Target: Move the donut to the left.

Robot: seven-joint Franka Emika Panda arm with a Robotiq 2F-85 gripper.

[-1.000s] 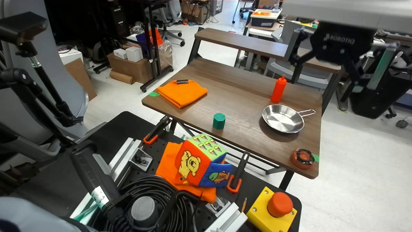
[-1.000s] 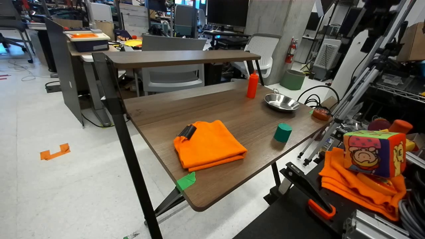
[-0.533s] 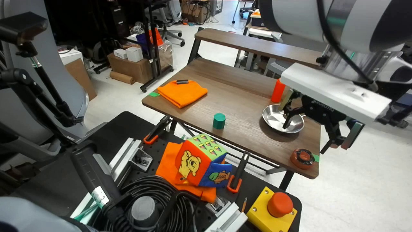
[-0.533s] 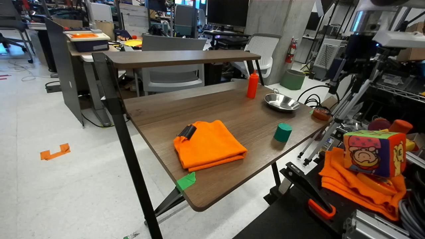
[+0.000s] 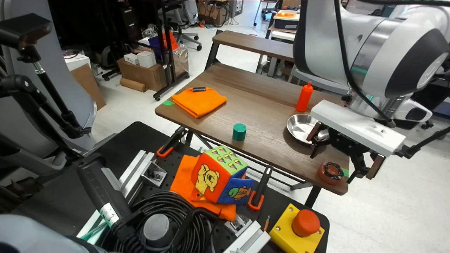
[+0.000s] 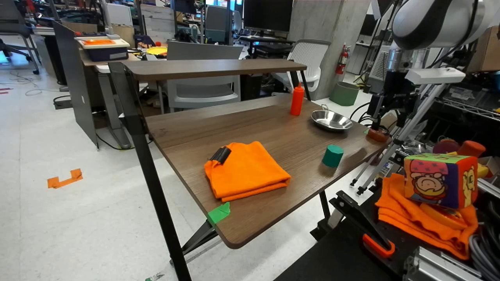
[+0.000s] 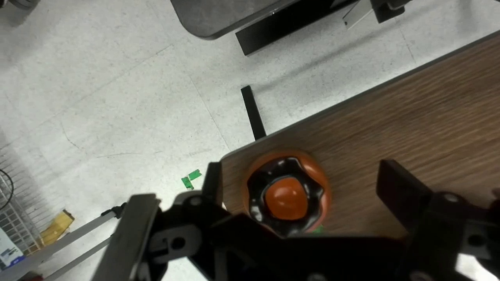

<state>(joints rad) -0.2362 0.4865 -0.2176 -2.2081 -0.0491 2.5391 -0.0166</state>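
Wrist view: black two-fingered gripper (image 7: 302,179); jaws spread wide, nothing held. Small ring-shaped dark-brown toy donut (image 7: 287,199), tan-orange rim: resting on a brown wood-grain table (image 5: 260,98), near its rounded corner, seen below, off-centre between the fingers.

Hazards, judged: closing off-centre, the nearer finger would likely meet the rim first and shove the donut; a misaligned descent could land a fingertip on it; a stray nudge cornerward might send it off the edge. Smooth, curved sides may slip from a shallow pinch. Carried low, it could strike the round silver metal pan (image 6: 332,121) or the green cylinder (image 5: 239,132).

Surface, further: raised rear shelf (image 5: 253,45); upright orange-red plastic squeeze bottle (image 5: 304,98); folded orange cloth (image 5: 199,102); green tape patches (image 6: 219,213).

Room: pale floor (image 6: 109,222); black bench (image 5: 137,146) bearing multicoloured fabric cube (image 5: 220,177) and yellow box (image 5: 285,228) with red button (image 5: 306,223); concrete column (image 6: 310,25); red fire extinguisher (image 6: 342,60); green bin (image 6: 343,93).
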